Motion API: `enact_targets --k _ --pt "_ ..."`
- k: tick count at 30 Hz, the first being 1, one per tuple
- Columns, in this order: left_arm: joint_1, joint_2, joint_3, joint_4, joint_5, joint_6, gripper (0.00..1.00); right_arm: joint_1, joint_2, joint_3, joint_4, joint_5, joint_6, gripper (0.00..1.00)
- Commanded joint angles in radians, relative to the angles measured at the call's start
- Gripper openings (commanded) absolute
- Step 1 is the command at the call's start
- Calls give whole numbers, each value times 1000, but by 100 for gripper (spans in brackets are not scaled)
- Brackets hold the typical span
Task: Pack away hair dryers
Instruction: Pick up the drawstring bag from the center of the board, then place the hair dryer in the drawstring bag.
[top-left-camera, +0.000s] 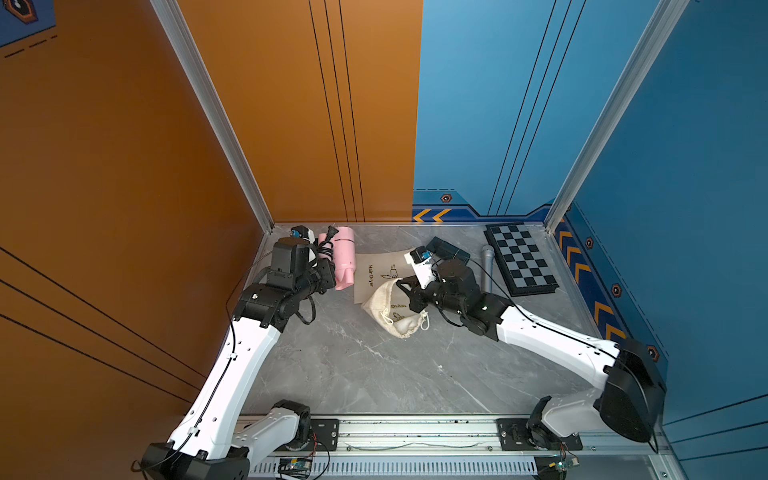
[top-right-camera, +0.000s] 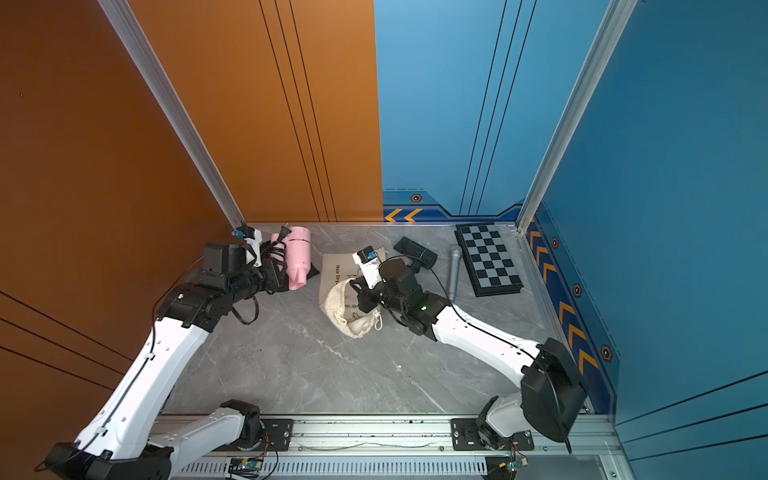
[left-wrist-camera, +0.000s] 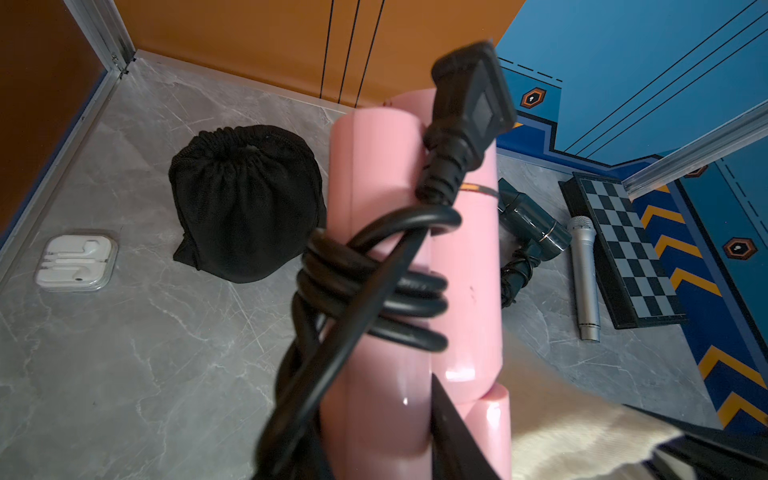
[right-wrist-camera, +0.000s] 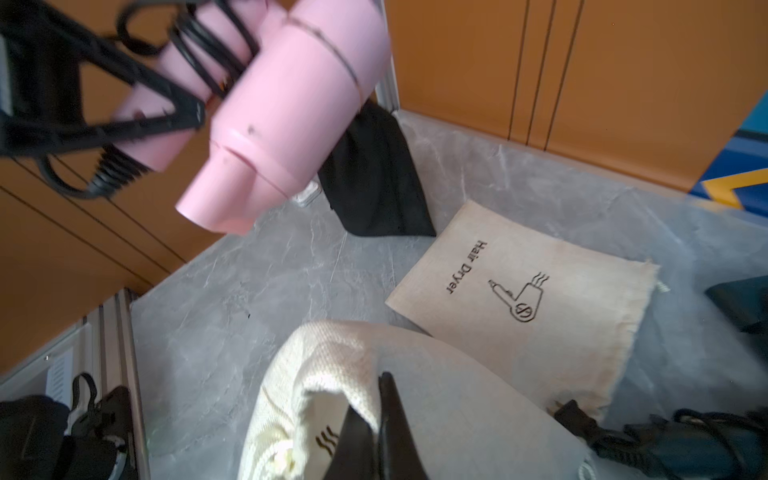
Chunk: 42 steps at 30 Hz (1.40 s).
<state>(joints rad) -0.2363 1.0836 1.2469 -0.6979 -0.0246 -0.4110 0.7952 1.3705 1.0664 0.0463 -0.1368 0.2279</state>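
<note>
So, both top views: left fingers (top-left-camera: 329, 275) clamp pink hair dryer (top-left-camera: 345, 257) off desk (top-left-camera: 374, 374), far left; right fingers (top-left-camera: 405, 286) pinch cream bag (top-left-camera: 380, 301) rim, centre. L wrist: cord (left-wrist-camera: 407, 307) wound round pink handle. R wrist: fingers (right-wrist-camera: 390, 415) pressed on bag rim.

- "Hair Dryer" stands in black letters on the flat beige bag (right-wrist-camera: 582, 332) (top-left-camera: 376, 266), beside a line drawing of a hair dryer. In a top view this bag lies at 3 o'clock of the pink hair dryer (top-left-camera: 345, 259).
- The cream bag (right-wrist-camera: 457, 386), at 5 o'clock of the flat one, bears three wavy lines; its letters are too folded to read.
- Orange chevrons (top-left-camera: 432, 215) mark the blue wall's base at 12 o'clock.
</note>
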Motion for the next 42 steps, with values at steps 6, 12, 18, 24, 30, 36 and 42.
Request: enact_targets --k 6,12,18,24,30,36,42 --pt "-17 38 52 115 55 -2 6 -203 -322 126 -289 227 37 0" --pt "-100 105 65 167 71 -11 6 -212 -350 186 -484 389 -41 0" --pt "-194 176 80 219 65 -17 6 -136 -347 -50 -514 496 16 0" --pt "-253 199 44 261 69 -38 6 -140 -251 -283 -413 371 146 0" --pt "-290 157 -48 284 87 -77 5 -194 -159 -312 -363 258 180 0" --pt "-320 69 -202 325 198 -166 6 -216 -74 -274 -325 203 209 0" --pt "-363 -36 -351 360 332 -240 6 -218 -33 -251 -295 194 226 0"
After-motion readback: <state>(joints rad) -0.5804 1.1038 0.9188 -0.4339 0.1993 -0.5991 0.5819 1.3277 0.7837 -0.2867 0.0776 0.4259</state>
